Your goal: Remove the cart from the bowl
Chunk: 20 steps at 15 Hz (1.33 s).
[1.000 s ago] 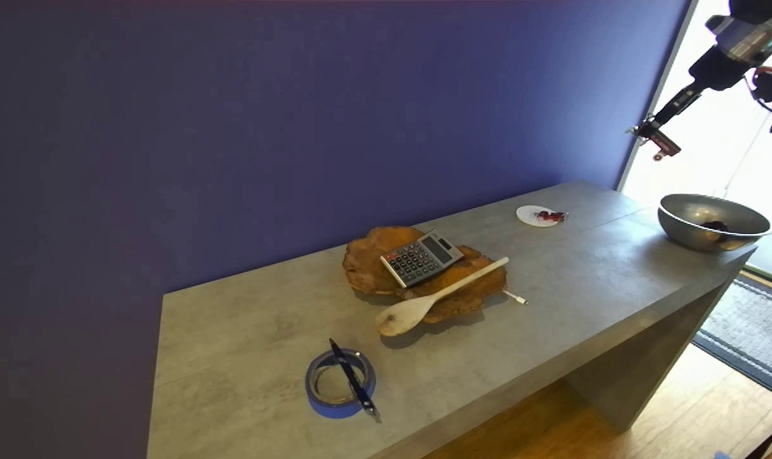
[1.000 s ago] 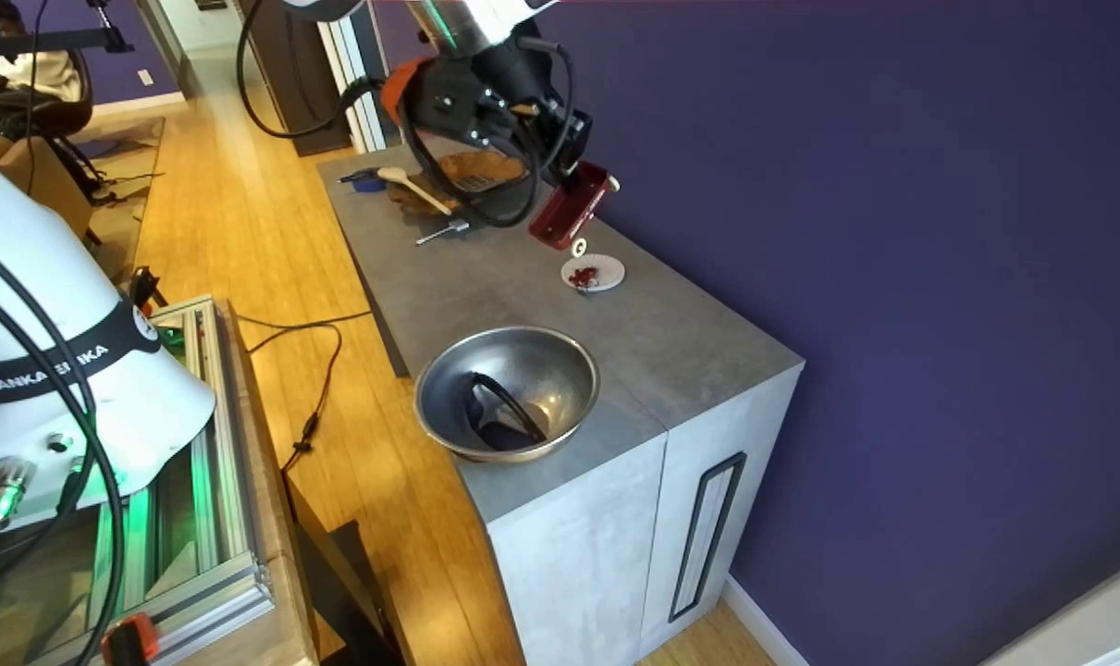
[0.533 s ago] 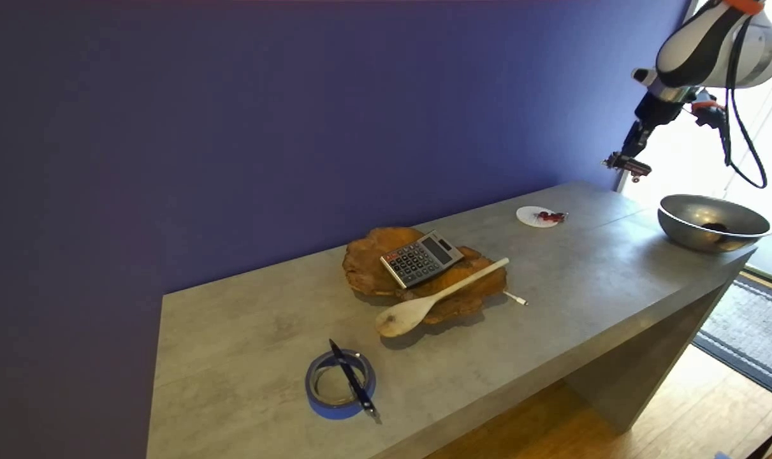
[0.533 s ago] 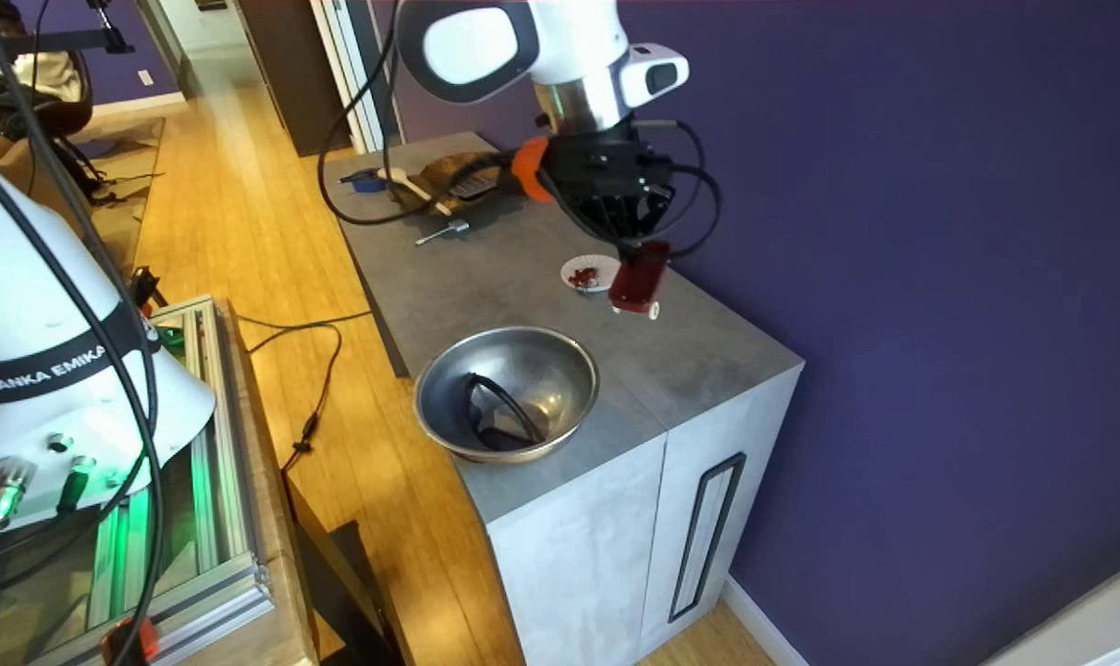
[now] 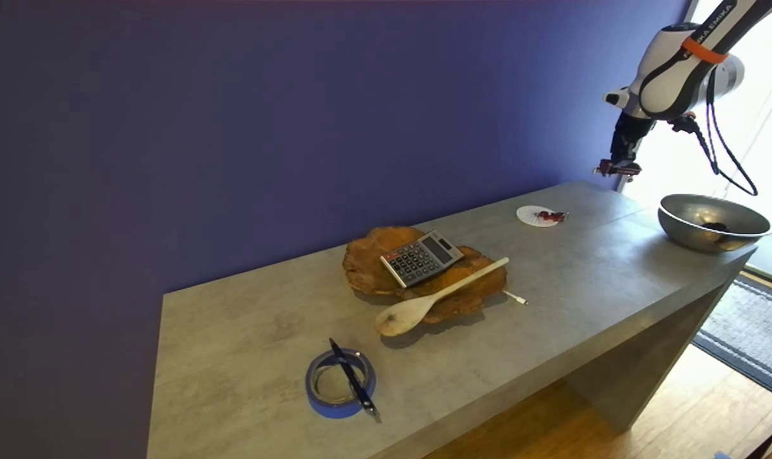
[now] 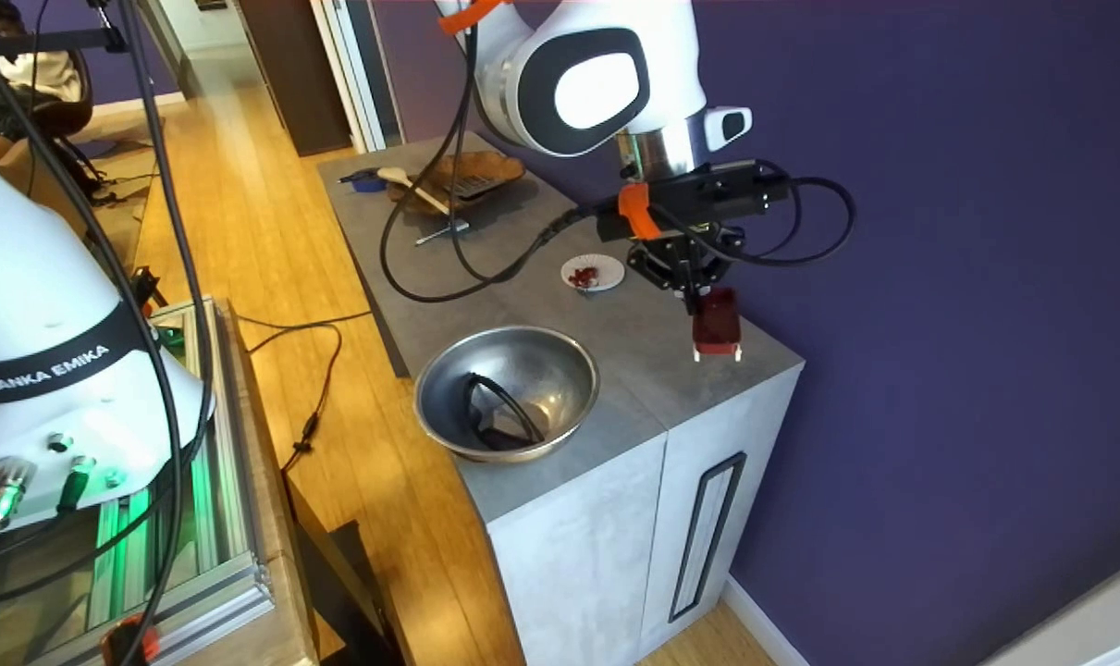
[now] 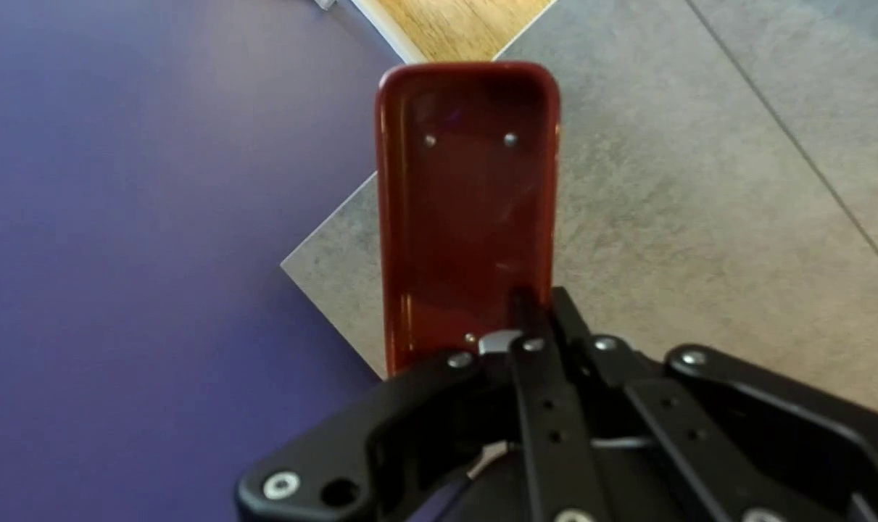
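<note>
above the right-hand end of the table (image 6: pixel 657 370), well clear of the bowl (image 6: pixel 569 370), the red cart (image 7: pixel 468 210) hangs from the claw (image 7: pixel 549 308), which is clamped on one of its side walls. the taking-out looks done; what seems left is lowering the cart to the table and letting go. the wrist view shows the cart's hollow inside and the pinch on its wall, but no bowl; an exterior view shows that, with a black loop (image 6: pixel 515 408) lying in it.
</note>
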Each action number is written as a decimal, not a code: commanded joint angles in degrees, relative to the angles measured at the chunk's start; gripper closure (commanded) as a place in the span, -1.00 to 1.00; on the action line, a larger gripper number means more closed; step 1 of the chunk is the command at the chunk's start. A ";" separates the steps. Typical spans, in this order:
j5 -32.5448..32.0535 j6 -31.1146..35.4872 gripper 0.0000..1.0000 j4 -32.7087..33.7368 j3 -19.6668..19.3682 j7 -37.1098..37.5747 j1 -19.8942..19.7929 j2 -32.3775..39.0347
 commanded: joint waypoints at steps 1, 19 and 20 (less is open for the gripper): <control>-3.60 -0.31 0.91 -0.07 2.06 2.77 -2.36 -0.50; -16.51 5.99 0.98 -1.80 13.85 -25.28 -13.44 0.68; -16.25 5.87 0.98 -1.38 13.73 -25.63 -13.36 0.93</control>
